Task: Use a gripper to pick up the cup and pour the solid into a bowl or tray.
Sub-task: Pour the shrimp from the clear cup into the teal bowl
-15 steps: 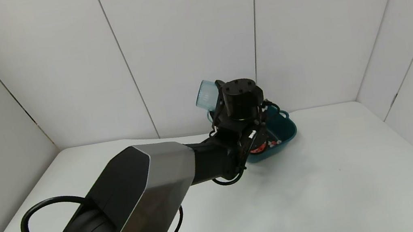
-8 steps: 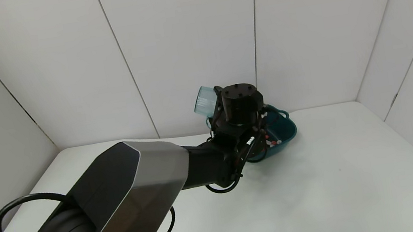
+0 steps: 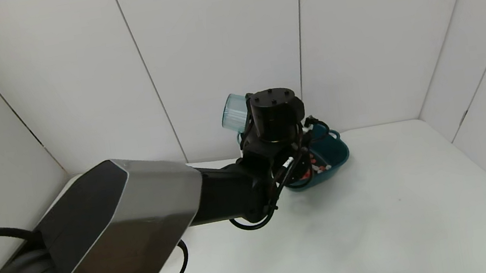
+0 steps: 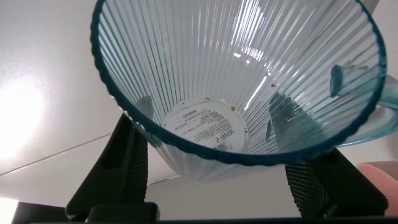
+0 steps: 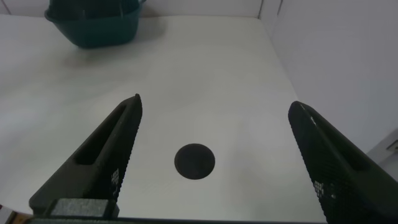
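My left gripper (image 3: pixel 248 121) is shut on the cup (image 3: pixel 233 112), a ribbed pale blue-green mug. It holds the cup tipped on its side, above and just left of the dark teal dish (image 3: pixel 336 154) at the back of the table. In the left wrist view the cup (image 4: pixel 236 74) sits between the black fingers (image 4: pixel 127 168) and looks empty, with only its bottom label showing. A few red and white pieces of the solid (image 3: pixel 317 169) lie in the dish, mostly hidden by the wrist. My right gripper (image 5: pixel 214 106) is open and empty above the table, out of the head view.
White walls close the table (image 3: pixel 379 212) at the back and on both sides. My left arm's grey casing (image 3: pixel 109 243) fills the near left. A black round mark (image 5: pixel 194 161) lies on the table under the right gripper. The teal dish (image 5: pixel 93 25) shows far off. A pink edge (image 4: pixel 380 173) shows beside the cup.
My left arm has drawn back toward the left, carrying the tipped cup a little left and away from the dish. More of the dish shows now.
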